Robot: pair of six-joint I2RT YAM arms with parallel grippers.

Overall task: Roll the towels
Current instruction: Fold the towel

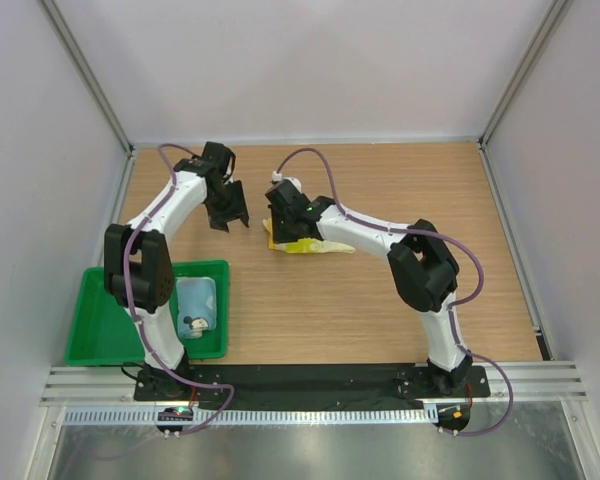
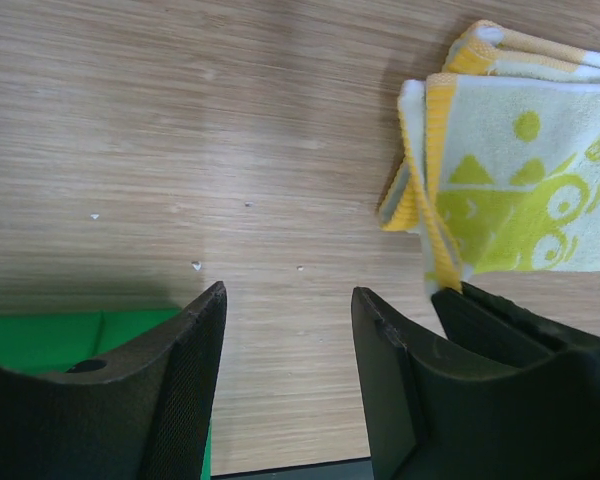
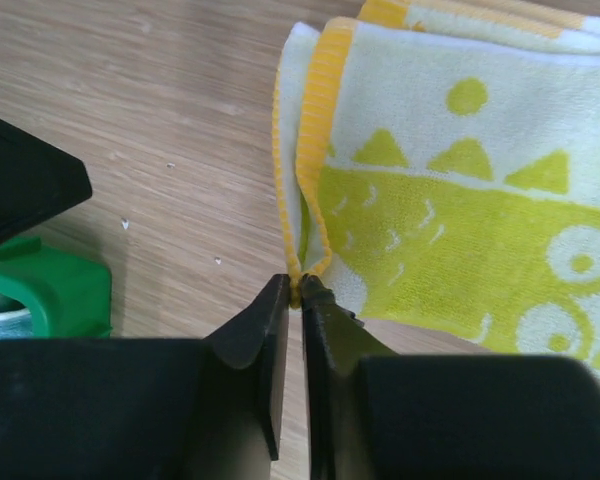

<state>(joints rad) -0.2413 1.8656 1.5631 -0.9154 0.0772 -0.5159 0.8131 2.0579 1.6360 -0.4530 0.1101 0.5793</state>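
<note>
The yellow-cream towel (image 1: 308,244) with green print lies folded on the wooden table near the middle. In the right wrist view the towel (image 3: 460,200) fills the upper right, and my right gripper (image 3: 296,282) is shut on its orange-edged near corner. From above, the right gripper (image 1: 278,235) sits at the towel's left end. My left gripper (image 1: 230,222) hovers just left of it, open, with bare wood between its fingers (image 2: 291,290); the towel (image 2: 510,190) is to its right. The light blue towel (image 1: 196,300) lies in the green tray.
The green tray (image 1: 100,330) stands at the front left, beside the left arm's base; its corner shows in both wrist views (image 2: 40,340) (image 3: 50,290). White walls enclose the table on three sides.
</note>
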